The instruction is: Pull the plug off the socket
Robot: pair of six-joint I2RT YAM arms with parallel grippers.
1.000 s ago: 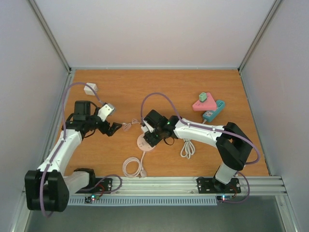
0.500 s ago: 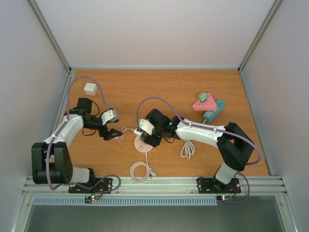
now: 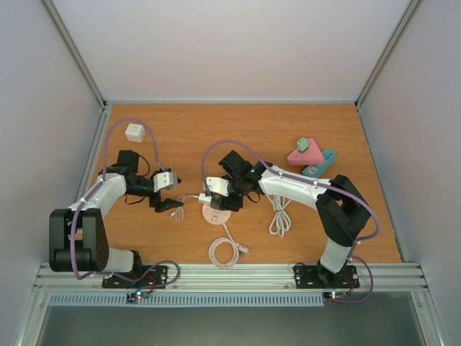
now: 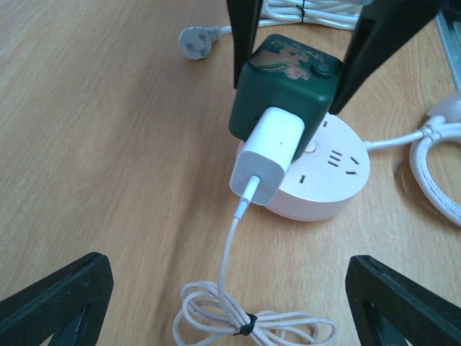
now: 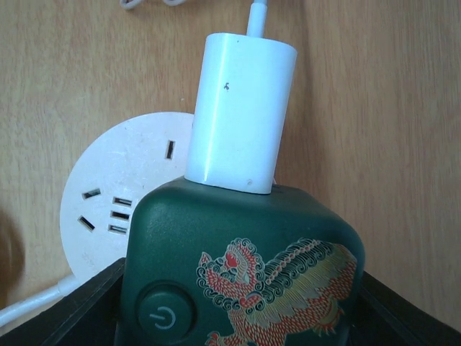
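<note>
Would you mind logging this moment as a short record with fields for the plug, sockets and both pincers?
plug: white charger, seated in the side of the green cube socket
base: round power strip under the green cube socket
right pincer: shut on the green cube socket
left pincer: open, facing the white charger, not touching it
cable: coiled and tied on the table
status: plug not yet pulled out
</note>
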